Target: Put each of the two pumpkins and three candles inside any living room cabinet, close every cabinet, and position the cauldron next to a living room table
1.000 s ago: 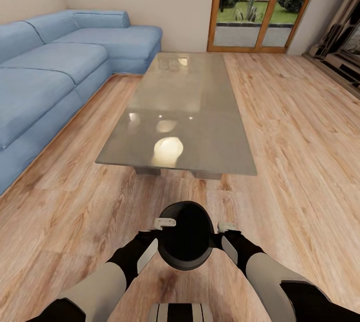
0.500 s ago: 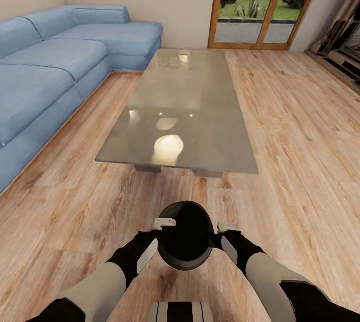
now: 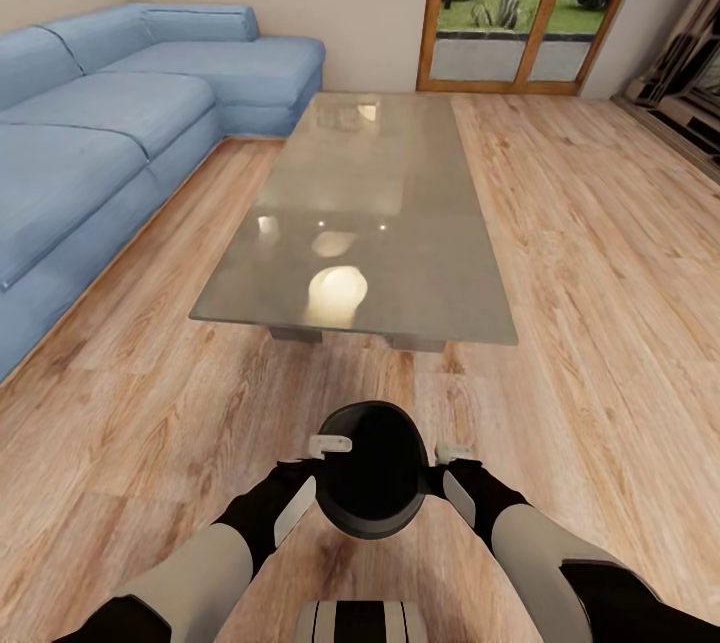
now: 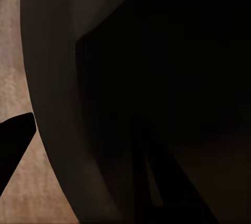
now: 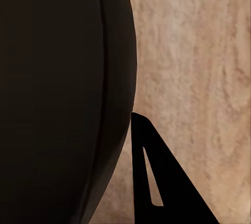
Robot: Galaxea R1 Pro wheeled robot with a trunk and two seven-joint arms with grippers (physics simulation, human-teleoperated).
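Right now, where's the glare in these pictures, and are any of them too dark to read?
Head view: bright ceiling-light reflections glare on the glossy table, otherwise evenly lit and sharp. Left wrist view: the black cauldron up close leaves it nearly all dark, little detail. Right wrist view: the cauldron darkens one side; the wooden floor looks soft and blurred.

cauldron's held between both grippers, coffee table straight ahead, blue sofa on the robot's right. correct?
Not quite: the blue sofa is on the robot's left, as the head view shows. The rest stands: the cauldron sits between the left gripper and the right gripper, with the coffee table straight ahead on the wooden floor.
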